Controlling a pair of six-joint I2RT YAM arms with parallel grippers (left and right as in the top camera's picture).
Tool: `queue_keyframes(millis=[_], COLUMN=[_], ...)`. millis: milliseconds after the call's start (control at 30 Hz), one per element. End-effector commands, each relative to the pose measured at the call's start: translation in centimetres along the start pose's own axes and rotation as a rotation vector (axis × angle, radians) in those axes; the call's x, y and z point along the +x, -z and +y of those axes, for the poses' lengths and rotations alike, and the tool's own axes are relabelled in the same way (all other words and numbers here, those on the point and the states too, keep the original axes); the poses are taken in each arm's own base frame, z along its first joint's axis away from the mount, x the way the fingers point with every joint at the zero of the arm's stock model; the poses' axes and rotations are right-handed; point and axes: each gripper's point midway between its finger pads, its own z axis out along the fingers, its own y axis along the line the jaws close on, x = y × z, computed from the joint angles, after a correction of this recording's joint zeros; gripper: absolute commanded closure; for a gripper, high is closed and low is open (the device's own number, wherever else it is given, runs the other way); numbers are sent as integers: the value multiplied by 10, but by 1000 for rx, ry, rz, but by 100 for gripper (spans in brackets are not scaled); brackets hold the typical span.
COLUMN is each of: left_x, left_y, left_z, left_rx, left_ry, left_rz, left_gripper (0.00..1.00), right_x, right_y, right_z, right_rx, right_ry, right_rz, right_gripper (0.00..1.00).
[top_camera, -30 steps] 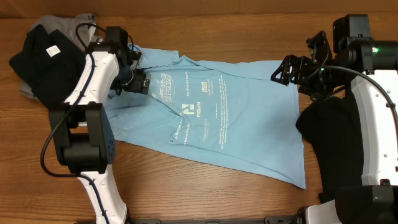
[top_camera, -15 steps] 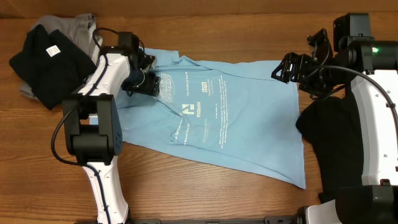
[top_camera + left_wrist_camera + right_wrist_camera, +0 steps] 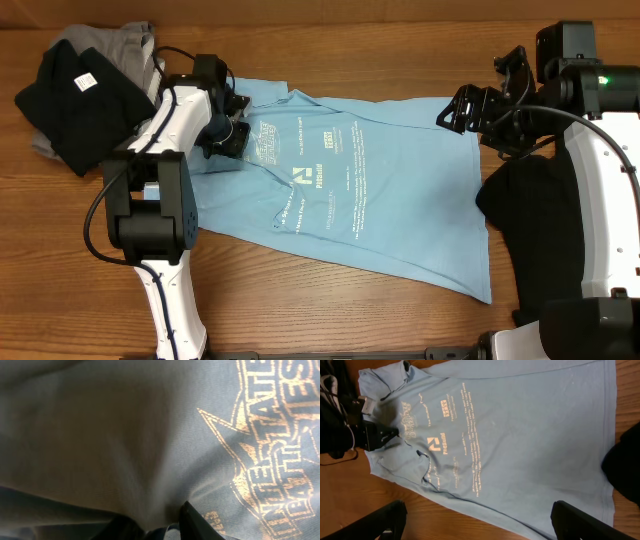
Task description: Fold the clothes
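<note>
**Far-left corner:** a black T-shirt (image 3: 75,95) lies on a grey T-shirt (image 3: 125,40).

**Left gripper** (image 3: 230,135): jaws narrow, at a ridge of the light blue T-shirt (image 3: 390,190) beside its print (image 3: 270,450). The shirt lies spread across the middle of the desk (image 3: 300,310).

**Step, as judged:** taking hold of this side to fold it. Lift low and carry the cloth straight toward the right edge, so the body does not drag.

**Right gripper** (image 3: 455,108): jaws wide, holding nothing, near the shirt's far-right corner.

**Views:** the left wrist view shows the ridge up close. Only the overhead view shows the pile. The right wrist view takes in most of the shirt.
</note>
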Motion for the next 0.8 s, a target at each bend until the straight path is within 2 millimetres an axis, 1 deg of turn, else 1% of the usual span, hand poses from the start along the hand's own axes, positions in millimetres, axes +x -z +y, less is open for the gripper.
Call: queue_keyframes(millis=[0,33,100,200,233,300,400,433,500,533,600,667,767], left_x=[5,3,3,3,3,3,5,6,8,10,17,23,33], left_y=[-11,-9,-4,7,12,20,38,46,65,76,104,128,160], left_z=[9,10,12,22,25,24,23,22,21,20,20,19,16], left_rx=[-54,-54,-69,-129,-146,-146,-144,-143,-144,-144,-149,-153,-159], left_ry=[23,22,25,58,69,83,95,96,111,112,120,144,170], left_rz=[41,36,41,57,63,74,94,100,106,111,116,105,65], left_gripper=[43,37,36,37,38,43,51,51,51,53,56,56,55], right_x=[-1,-1,-1,-1,-1,-1,-1,-2,-7,-9,-12,-12,-9], right_y=[1,1,1,1,1,1,1,1,2,4,8,13,15], right_z=[0,0,0,0,0,0,0,-1,-15,-23,-38,-56,-82], right_rx=[6,6,6,7,7,7,7,13,80,118,175,228,297], right_ry=[5,5,5,4,4,4,5,-2,-87,-137,-227,-313,-397], right_rz=[-8,-8,-8,-6,-6,-6,-9,-13,-40,-55,-78,-96,-100], right_gripper=[4,4,4,4,4,4,4,5,7,6,4,3,2])
